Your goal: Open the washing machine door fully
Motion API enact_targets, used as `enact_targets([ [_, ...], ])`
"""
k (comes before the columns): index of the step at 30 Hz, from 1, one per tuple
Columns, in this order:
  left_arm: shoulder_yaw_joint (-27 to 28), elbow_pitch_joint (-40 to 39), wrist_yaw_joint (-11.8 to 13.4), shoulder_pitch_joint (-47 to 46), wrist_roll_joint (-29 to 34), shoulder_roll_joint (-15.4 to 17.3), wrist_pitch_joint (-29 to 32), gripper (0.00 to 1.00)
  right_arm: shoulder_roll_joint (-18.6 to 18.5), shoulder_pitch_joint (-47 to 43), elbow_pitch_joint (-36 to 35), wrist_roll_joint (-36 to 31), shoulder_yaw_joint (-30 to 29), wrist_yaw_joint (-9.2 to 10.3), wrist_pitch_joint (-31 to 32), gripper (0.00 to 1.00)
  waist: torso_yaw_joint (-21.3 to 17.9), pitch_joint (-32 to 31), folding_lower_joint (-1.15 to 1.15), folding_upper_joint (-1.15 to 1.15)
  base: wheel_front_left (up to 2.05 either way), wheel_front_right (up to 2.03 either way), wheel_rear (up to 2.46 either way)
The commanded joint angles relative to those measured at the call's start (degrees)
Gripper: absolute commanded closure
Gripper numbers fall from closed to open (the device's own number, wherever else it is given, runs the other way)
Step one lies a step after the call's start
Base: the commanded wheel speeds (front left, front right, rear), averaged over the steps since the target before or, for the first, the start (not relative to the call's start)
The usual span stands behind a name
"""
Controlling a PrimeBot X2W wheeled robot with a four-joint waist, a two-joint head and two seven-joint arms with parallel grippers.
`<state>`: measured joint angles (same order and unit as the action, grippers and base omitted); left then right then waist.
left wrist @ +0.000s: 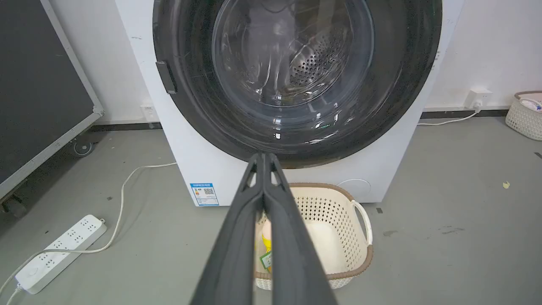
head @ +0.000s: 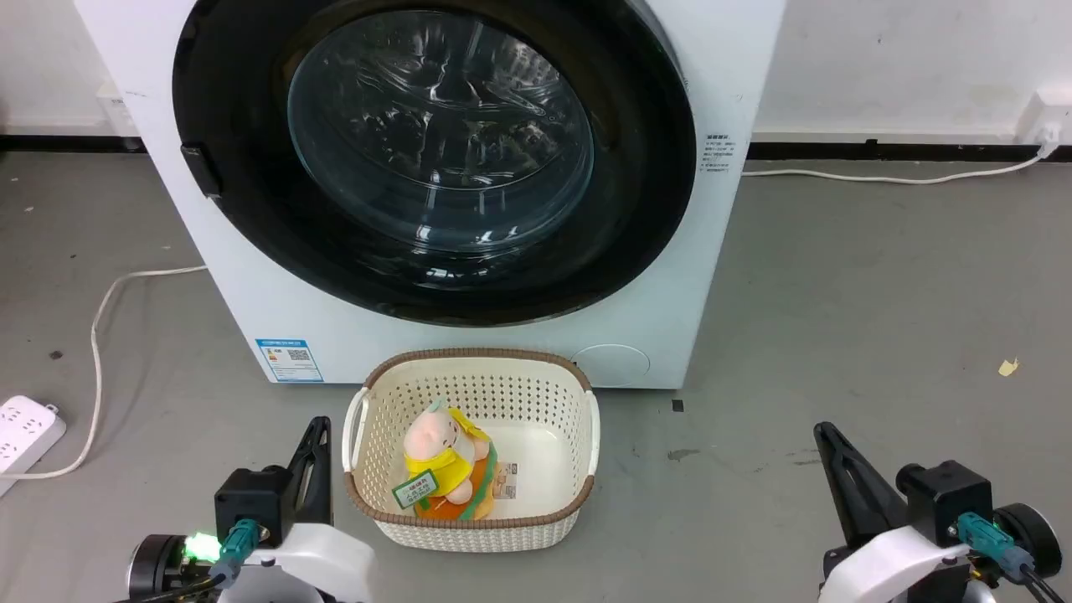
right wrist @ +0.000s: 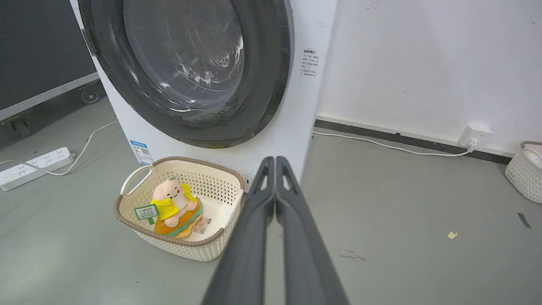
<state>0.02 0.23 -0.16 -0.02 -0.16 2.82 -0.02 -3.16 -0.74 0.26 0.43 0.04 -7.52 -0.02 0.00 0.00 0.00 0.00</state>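
Both arms sit low over the grey floor, well short of the machine. The left gripper has its two dark fingers pressed together at the tips with nothing between them. The right gripper is the same, jaws together and empty.

The washing machine door is ahead of and above both pairs of jaws, well apart from them. It lies shut, flush against the front of the white washing machine. Its small dark handle is on the rim on the side of the left jaws.

A cream basket stands on the floor between the two grippers, just beside the left jaws and well clear of the right ones, with its far rim close under the door. A soft toy in yellow lies inside it. Out past the left jaws, on their outer side, a white power strip lies on the floor, and its cable curves towards the machine. Far beyond the right jaws, another cable runs along the foot of the wall
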Motion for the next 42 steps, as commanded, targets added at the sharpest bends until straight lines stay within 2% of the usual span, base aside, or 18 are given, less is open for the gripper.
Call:
enact_targets([
  [1, 0.0, -0.2, 0.2, 0.0, 0.2, 0.1, 0.0, 1.0, 0.3, 0.7, -0.3, -0.4, 0.0, 0.03, 0.0, 1.0, 0.0, 0.0, 0.0, 0.0, 0.0, 0.0, 0.0],
  [37, 0.0, -0.2, 0.2, 0.0, 0.2, 0.1, 0.0, 1.0, 0.3, 0.7, -0.3, -0.4, 0.0, 0.03, 0.0, 1.0, 0.0, 0.0, 0.0, 0.0, 0.0, 0.0, 0.0],
  [38, 0.0, 0.0, 0.0, 0.0, 0.0, 0.0, 0.0, 0.0, 0.0, 0.0, 0.0, 0.0, 0.0, 0.0, 0.0, 0.0, 0.0, 0.0, 0.0, 0.0, 0.0, 0.0, 0.0],
  [39, 0.0, 0.0, 0.0, 0.0, 0.0, 0.0, 0.0, 0.0, 0.0, 0.0, 0.0, 0.0, 0.0, -0.01, 0.0, 0.0, 0.0, 0.0, 0.0, 0.0, 0.0, 0.0, 0.0],
  [40, 0.0, 0.0, 0.0, 0.0, 0.0, 0.0, 0.0, 1.0, 0.0, 0.0, 0.0, 0.1, 0.0, -0.01, 0.0, 1.0, 0.0, 0.0, 0.0, 0.0, 0.0, 0.0, 0.0],
  [41, 0.0, 0.0, 0.0, 0.0, 0.0, 0.0, 0.0, 0.0, 0.0, 0.0, 0.0, 0.1, 0.0, -0.01, 0.0, 0.0, 0.0, 0.0, 0.0, 0.0, 0.0, 0.0, 0.0],
  [42, 0.0, 0.0, 0.0, 0.0, 0.0, 0.0, 0.0, 0.0, 0.0, 0.0, 0.0, 0.1, 0.0, -0.01, 0.0, 0.0, 0.0, 0.0, 0.0, 0.0, 0.0, 0.0, 0.0],
])
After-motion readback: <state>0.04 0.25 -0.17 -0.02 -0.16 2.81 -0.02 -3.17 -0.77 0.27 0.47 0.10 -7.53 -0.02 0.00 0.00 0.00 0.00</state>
